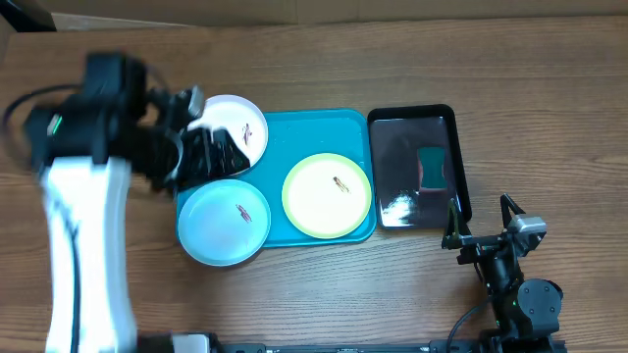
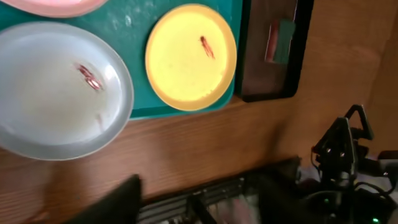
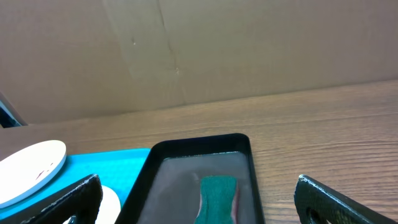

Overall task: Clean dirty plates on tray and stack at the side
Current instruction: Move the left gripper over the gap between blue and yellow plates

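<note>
Your left tool (image 1: 211,149) sits blurred over the white plate (image 1: 245,120) at the turquoise tray's (image 1: 304,127) far-left corner; whether it pinches you cannot tell; the light blue plate (image 1: 224,224) overhangs the tray's near-left corner; the yellow-green plate (image 1: 327,194) lies in its right half; your right tool (image 3: 198,196), jaws spread wide, hangs above the tabletop (image 1: 324,294) past the tray's right end.

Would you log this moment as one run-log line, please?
left gripper over white plate, grip unclear | right gripper open | sponge in black tray | light blue plate, yellow-green plate on tray | all smeared, unstacked
</note>
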Tool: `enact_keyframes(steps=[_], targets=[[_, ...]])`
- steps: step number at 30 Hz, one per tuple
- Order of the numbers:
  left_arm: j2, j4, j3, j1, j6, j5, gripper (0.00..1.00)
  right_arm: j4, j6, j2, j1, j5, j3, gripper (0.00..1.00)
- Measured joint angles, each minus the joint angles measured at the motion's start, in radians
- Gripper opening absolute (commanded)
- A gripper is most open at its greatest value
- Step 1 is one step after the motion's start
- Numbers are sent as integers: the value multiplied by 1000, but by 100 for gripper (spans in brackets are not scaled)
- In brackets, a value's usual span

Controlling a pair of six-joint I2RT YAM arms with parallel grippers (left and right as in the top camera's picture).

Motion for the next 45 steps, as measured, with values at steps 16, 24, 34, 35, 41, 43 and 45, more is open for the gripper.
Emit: enact_keyframes(steps=[16, 24, 34, 35, 41, 43, 45], targets=[[181, -5, -23, -284, -124, -261, 31, 0, 0, 0, 0, 0, 0, 100], [181, 24, -24, -385, -180, -343, 39, 0, 0, 0, 0, 0, 0, 100], [181, 34, -26, -386, -275, -385, 36, 0, 0, 0, 0, 0, 0, 100], [181, 39, -26, -386, -285, -388, 36, 1, 0, 0, 0, 0, 0, 100], [181, 46, -26, -386, -362, -426, 35, 0, 0, 0, 0, 0, 0, 100], [181, 49, -27, -386, -390, -436, 36, 1, 0, 0, 0, 0, 0, 100], [181, 52, -34, -387, -415, -444, 37, 1, 0, 0, 0, 0, 0, 100]])
